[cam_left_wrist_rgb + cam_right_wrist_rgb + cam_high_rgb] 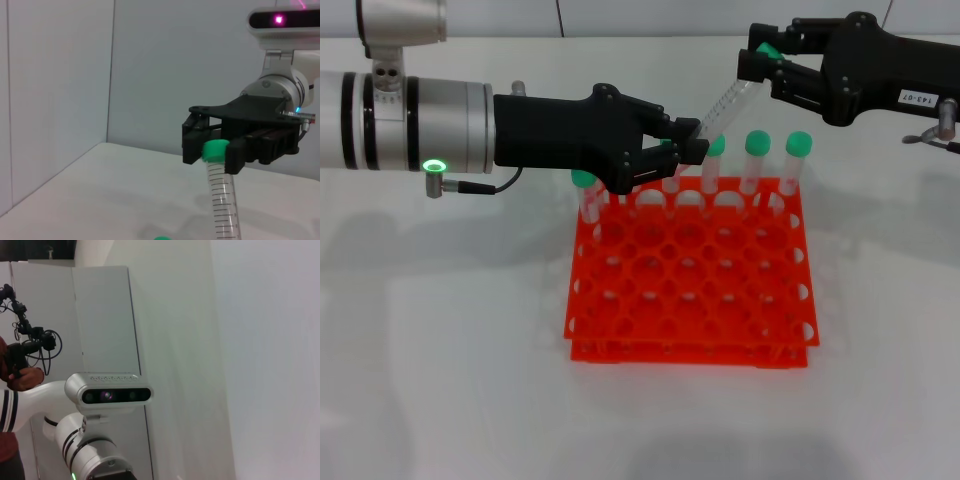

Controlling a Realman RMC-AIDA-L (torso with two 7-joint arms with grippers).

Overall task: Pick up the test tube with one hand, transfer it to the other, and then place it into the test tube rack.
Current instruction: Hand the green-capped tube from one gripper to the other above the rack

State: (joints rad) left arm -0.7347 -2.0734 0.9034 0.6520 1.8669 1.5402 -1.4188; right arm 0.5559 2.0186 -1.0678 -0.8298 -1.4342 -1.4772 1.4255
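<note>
We're right at the handover! The test tube [723,107] hangs tilted in mid-air above the back of the test tube rack [690,290], its lower end gripped by the left gripper [692,142], while the right gripper [767,62] is closing its fingers around the green cap. By the look of it, pick-up is done; release and racking are left.

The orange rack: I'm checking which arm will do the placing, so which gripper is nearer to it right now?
Left. The left gripper hangs just above the test tube rack's back row, holding the test tube's lower end. The right gripper is closing on the capped end, higher and behind the rack's right side.
</note>
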